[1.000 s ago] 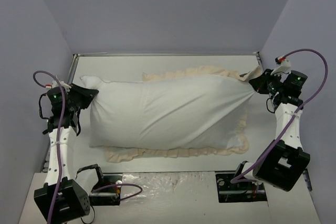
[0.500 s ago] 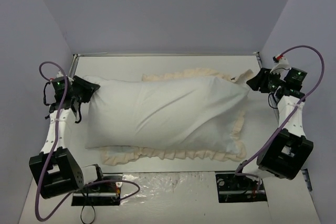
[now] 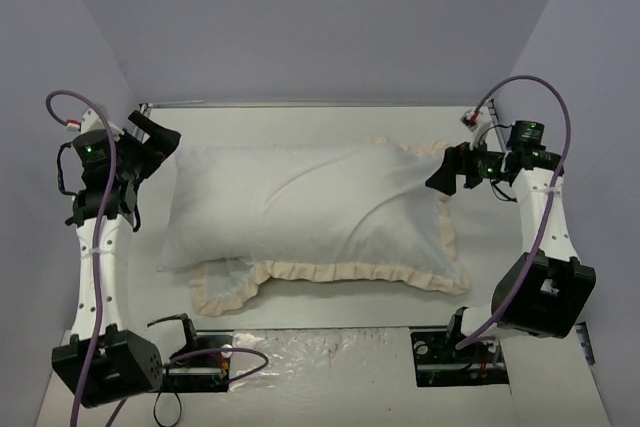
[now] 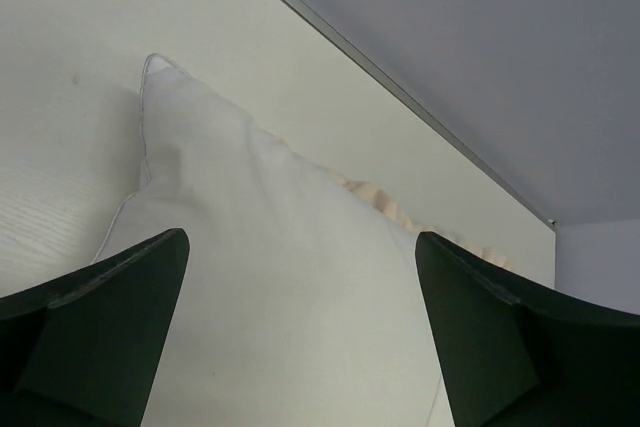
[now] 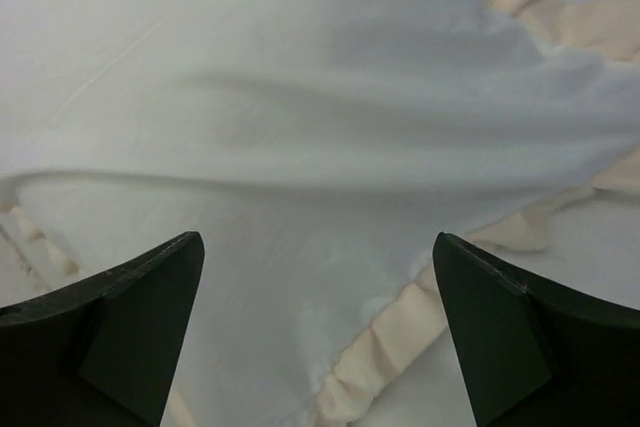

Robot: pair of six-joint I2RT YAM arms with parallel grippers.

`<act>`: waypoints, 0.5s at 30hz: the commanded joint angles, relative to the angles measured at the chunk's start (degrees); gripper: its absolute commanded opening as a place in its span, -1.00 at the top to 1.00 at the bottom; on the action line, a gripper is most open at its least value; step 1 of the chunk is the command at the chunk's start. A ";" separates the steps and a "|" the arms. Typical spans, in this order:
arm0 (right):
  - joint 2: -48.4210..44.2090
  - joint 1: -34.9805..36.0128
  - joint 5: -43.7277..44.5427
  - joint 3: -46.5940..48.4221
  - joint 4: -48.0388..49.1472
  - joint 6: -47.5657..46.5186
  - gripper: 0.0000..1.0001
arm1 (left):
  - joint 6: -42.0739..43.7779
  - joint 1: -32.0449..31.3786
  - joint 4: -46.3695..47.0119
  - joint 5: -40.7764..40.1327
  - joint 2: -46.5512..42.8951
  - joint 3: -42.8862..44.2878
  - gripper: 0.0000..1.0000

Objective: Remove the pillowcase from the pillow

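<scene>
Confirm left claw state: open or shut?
Open. In the left wrist view the left claw has its fingers wide apart, nothing pinched; the pillow corner lies beyond them.

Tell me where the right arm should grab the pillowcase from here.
Probably best to pinch the pillowcase by its cream frill on the right edge, coming in from the right with the right gripper, which stands open beside it. There the frill lies flat on the table, clear of the plump white bulk and thin enough to close on.
</scene>
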 commanded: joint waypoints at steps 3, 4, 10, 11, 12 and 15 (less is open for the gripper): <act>-3.53 8.59 0.43 -2.92 -19.93 -20.78 -0.89 | 3.49 -0.55 -13.53 -3.28 -9.31 -3.31 -0.89; -3.97 9.73 0.53 -3.28 -23.42 -27.01 -0.89 | 3.31 -0.55 -15.04 -4.33 -10.82 -4.19 -0.89; -5.38 11.85 7.11 -7.85 -38.14 -53.69 -0.89 | -1.96 -0.55 -28.14 -12.33 -18.83 -7.63 -0.89; -6.34 12.63 7.73 -8.29 -37.44 -53.62 -0.89 | -3.10 -0.55 -29.63 -13.21 -19.09 -7.63 -0.88; -6.70 13.51 8.34 -8.90 -36.91 -53.01 -0.89 | -3.54 -0.55 -31.56 -13.22 -19.18 -7.63 -0.89; -7.40 19.63 12.03 -10.57 -31.04 -44.59 -0.81 | -5.56 -0.55 -31.85 -11.03 -20.23 -8.06 -0.89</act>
